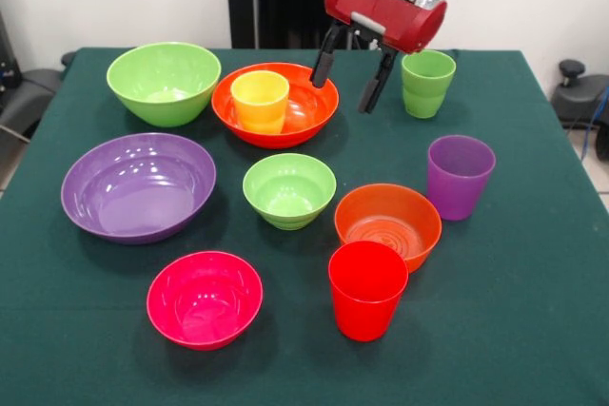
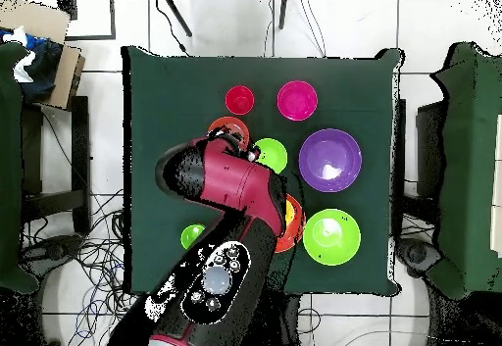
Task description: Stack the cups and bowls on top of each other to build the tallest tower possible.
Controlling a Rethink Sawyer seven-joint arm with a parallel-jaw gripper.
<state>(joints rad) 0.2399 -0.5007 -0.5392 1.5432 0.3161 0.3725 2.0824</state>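
My gripper (image 1: 350, 78) is open and empty. It hangs above the table between the large orange bowl (image 1: 276, 105) and the light green cup (image 1: 427, 84). The yellow cup (image 1: 260, 101) stands upright inside the large orange bowl. The large lime green bowl (image 1: 164, 82), large purple bowl (image 1: 139, 186), small lime green bowl (image 1: 289, 189), small orange bowl (image 1: 388, 224), magenta-pink bowl (image 1: 205, 298), red cup (image 1: 367, 289) and purple cup (image 1: 460, 176) each stand alone on the cloth. In the overhead view my arm (image 2: 227, 215) hides the yellow and purple cups.
The green tablecloth (image 1: 533, 311) covers the whole table. Other tables stand at both sides (image 2: 471, 166), and cables lie on the floor (image 2: 78, 254). A cardboard box (image 2: 44, 43) sits off the table's corner.
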